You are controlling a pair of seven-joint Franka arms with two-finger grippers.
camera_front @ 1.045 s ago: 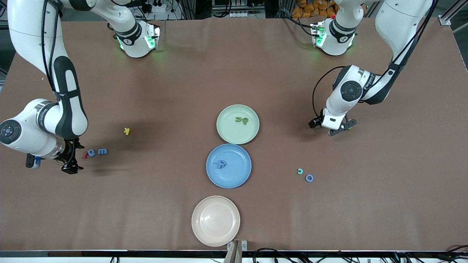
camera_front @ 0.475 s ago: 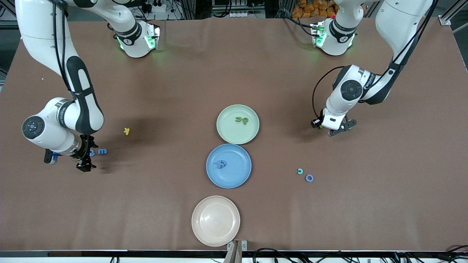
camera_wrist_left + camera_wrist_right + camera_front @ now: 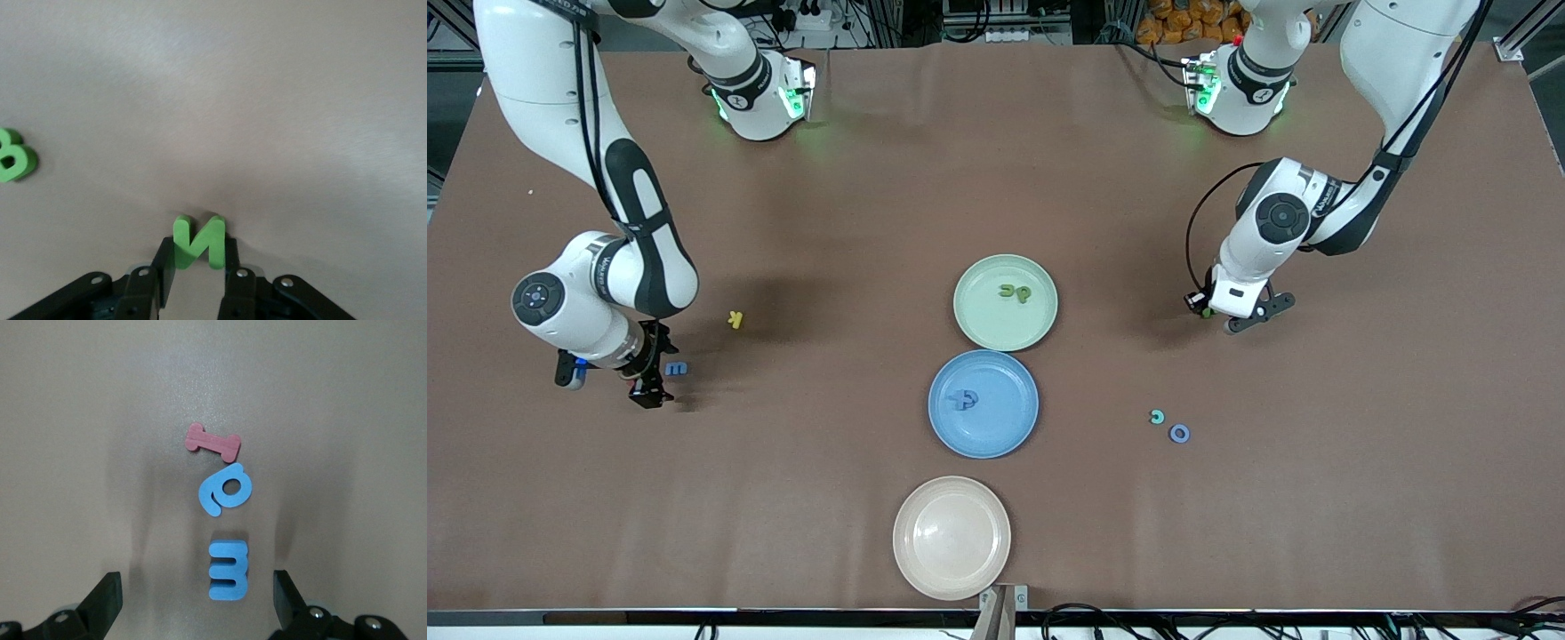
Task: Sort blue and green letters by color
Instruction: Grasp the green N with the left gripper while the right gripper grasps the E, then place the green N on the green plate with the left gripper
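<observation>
My left gripper (image 3: 197, 252) is shut on a green letter N (image 3: 199, 240), low at the table toward the left arm's end (image 3: 1209, 309). A second green letter (image 3: 13, 155) lies close by. My right gripper (image 3: 197, 607) hangs open over a blue m (image 3: 228, 570), with a blue rounded letter (image 3: 225, 493) just past it. In the front view only the blue m (image 3: 677, 368) shows beside that gripper (image 3: 647, 387). The green plate (image 3: 996, 331) holds green letters (image 3: 1016, 291). One blue letter (image 3: 962, 399) lies in the blue plate (image 3: 1003, 427). A blue o (image 3: 1179, 433) lies on the table.
A red letter (image 3: 213, 443) lies beside the blue rounded one. A yellow k (image 3: 735, 319) sits farther from the front camera than the blue m. A teal c (image 3: 1157, 416) lies next to the blue o. A beige plate (image 3: 951, 537) sits near the table's front edge.
The left gripper has shut on the green N. The right arm has swung toward the middle of the table and now covers the red letter and the rounded blue letter in the front view.
</observation>
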